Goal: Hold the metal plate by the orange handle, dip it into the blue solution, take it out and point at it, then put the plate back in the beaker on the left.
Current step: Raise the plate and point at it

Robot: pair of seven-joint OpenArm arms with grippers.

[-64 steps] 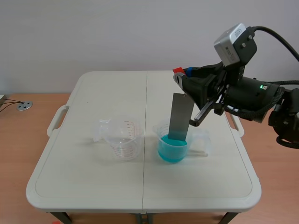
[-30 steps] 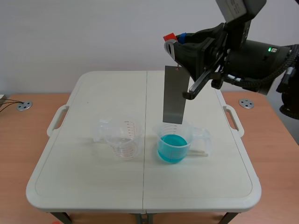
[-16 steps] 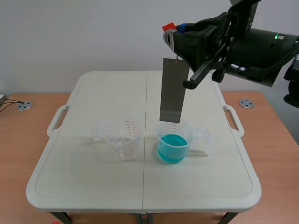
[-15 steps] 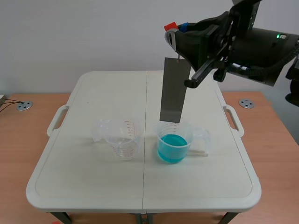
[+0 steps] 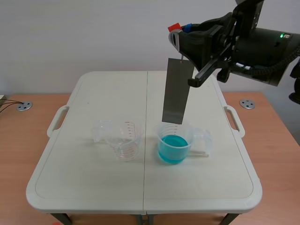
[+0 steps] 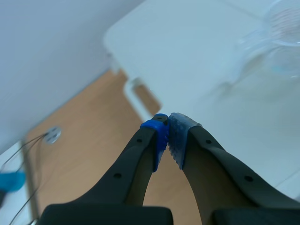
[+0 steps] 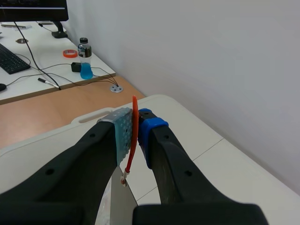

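Your thin grey rectangular metal plate [image 5: 176,91] hangs straight down from the right gripper [image 5: 180,30], raised high above the table. The gripper's two pads are clamped on the plate's thin orange handle [image 7: 132,136], which stands on edge between them. The plate joins the handle at a small ring just under the pads.

Directly below that gripper, the plate's lower edge sits just above the rim of the clear plastic measuring beaker [image 5: 174,143]. That beaker holds the blue solution [image 5: 172,149], filling roughly its lower half. The plate is out of the liquid and, as far as you can see, not touching the beaker. The beaker's handle points to the gripper's arm side.

Beside it, on the side away from the right arm, stands the second clear plastic beaker with red measuring marks [image 5: 123,139]. The two beakers are near each other but apart. You cannot tell whether this one holds any clear liquid. Both rest on the white folding table [image 5: 93,178].

Your left gripper [image 6: 168,126] has its blue and grey pads pressed together on nothing. It hovers off to the side of the table. A clear beaker [image 6: 281,37] shows blurred, well ahead of it.

Beyond the right gripper, on a far desk, stands a small bottle with blue liquid [image 7: 85,58].
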